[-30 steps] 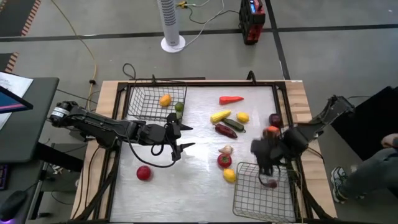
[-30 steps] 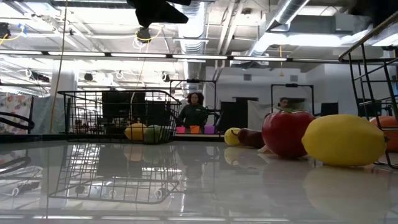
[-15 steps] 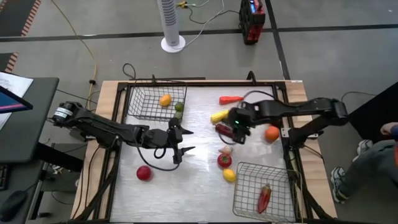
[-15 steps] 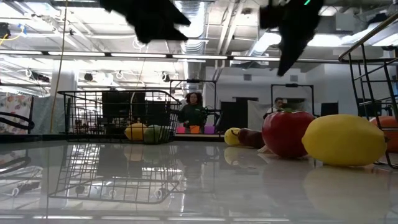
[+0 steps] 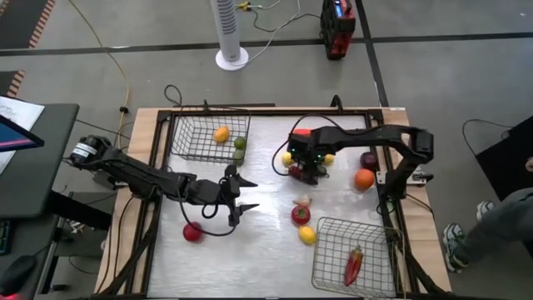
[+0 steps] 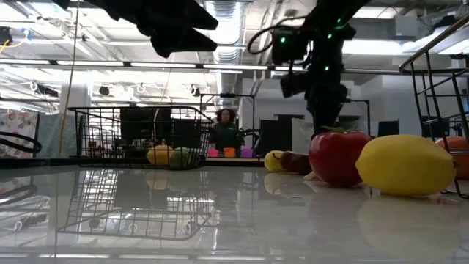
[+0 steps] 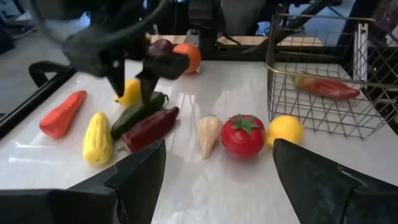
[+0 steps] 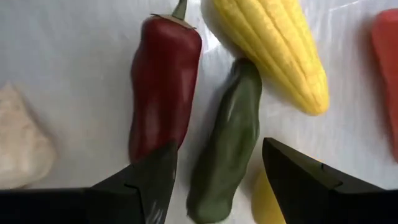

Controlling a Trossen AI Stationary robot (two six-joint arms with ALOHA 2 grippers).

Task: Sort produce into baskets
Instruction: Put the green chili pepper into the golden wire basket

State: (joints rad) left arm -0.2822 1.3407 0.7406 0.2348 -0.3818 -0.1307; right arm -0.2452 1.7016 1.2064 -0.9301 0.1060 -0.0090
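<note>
One red pepper in near basket

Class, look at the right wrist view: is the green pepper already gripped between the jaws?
No: the green pepper lies on the table between the open, raised jaws.
</note>
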